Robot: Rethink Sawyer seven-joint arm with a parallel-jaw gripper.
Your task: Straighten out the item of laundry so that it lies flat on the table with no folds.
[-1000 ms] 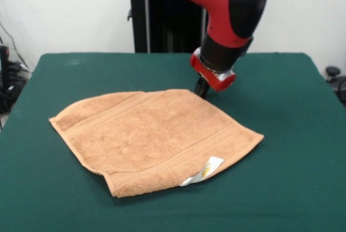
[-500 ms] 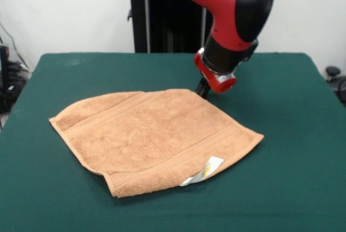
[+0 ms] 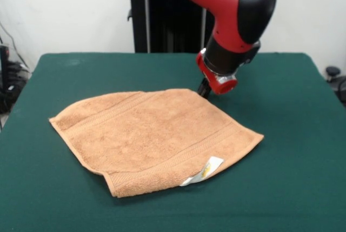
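One towel (image 3: 154, 137), one table (image 3: 292, 189) and one arm with its gripper (image 3: 204, 88) are in the front view. Nearest the camera, the table's dark green felt-like cloth runs bare across the whole width. On it, left of centre, lies the towel: orange-tan terry, roughly square and turned like a diamond, with woven border bands crossing it near two opposite edges. At its near edge the cloth is doubled under into a thick rolled fold, and a small white label with a yellow mark (image 3: 204, 170) sticks out there. The rest of the pile lies fairly flat, with soft ripples. Just beyond the towel's far corner hangs the gripper, a dark tip under a red collar; whether the pincer is apart or together cannot be told. Behind rise the glossy red and black arm (image 3: 232, 5) and the black pedestal (image 3: 162, 21).
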